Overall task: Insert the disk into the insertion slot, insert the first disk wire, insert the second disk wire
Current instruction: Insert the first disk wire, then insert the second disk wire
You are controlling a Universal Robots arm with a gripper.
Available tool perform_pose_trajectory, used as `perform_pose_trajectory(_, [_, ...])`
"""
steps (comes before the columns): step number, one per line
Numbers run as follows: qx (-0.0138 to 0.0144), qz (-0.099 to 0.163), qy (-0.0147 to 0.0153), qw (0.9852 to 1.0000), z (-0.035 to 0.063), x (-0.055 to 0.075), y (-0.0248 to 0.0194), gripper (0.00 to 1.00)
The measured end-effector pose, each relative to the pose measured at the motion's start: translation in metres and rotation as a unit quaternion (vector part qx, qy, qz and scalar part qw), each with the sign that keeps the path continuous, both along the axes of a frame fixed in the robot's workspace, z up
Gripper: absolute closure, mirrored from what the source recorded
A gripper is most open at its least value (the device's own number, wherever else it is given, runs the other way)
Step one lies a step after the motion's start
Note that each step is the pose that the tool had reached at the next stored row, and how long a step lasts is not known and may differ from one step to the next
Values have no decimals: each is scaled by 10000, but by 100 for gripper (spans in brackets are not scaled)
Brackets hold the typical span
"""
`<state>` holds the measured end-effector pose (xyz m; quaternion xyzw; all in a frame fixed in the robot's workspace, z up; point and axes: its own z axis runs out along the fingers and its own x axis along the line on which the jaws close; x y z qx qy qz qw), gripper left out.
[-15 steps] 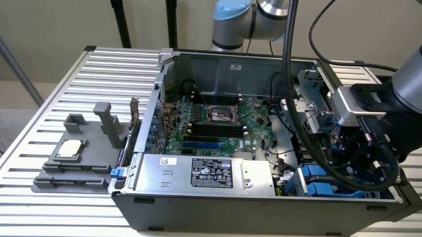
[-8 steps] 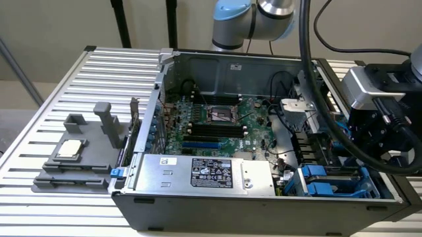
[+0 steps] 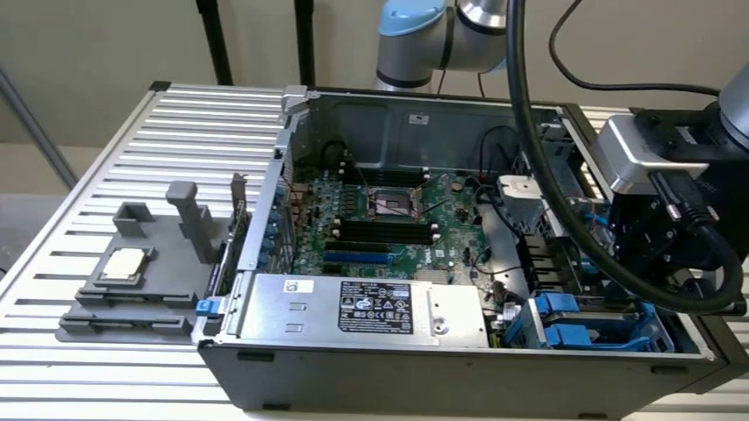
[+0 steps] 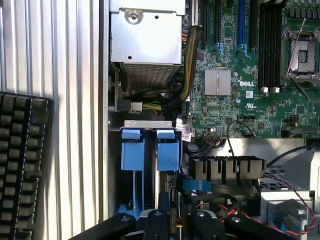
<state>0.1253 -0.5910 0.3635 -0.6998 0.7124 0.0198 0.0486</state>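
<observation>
Item one: the disk (image 4: pixel 168 150), in its blue carrier, stands inside the insertion slot (image 4: pixel 147 123) at the lower centre of the wrist frame. Its blue tab is level with that of a second blue carrier (image 4: pixel 132 152) just beside it. The disk's edge runs down into the narrow gap between the fingers (image 4: pixel 162 205), which stand slightly apart at the bottom centre. Contact with the disk cannot be told.

In the exterior frame the bay occupies the lower right corner of the computer case (image 3: pixel 468 377). The arm (image 3: pixel 412 35) rises behind the case at upper centre. Its wrist (image 3: pixel 638 149) hangs at the right edge, directed down into the bay. The case rests on the slatted counter (image 3: pixel 105 158).
</observation>
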Motion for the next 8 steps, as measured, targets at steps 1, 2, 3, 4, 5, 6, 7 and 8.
perform_pose_trajectory(1, [0,2,0,10000,0,0,0,76])
perform_pose_trajectory(2, [0,11,0,10000,0,0,-1,76])
perform_pose_trajectory(3, [0,19,0,10000,0,-1,-1,76])
perform_pose_trajectory(4, [0,21,0,10000,0,0,0,76])
perform_pose_trajectory(5, [0,23,0,10000,0,-1,-1,76])
perform_pose_trajectory(6, [0,26,0,10000,0,0,-1,76])
perform_pose_trajectory(7, [0,28,0,10000,0,0,0,76])
perform_pose_trajectory(8, [0,30,0,10000,0,0,0,76])
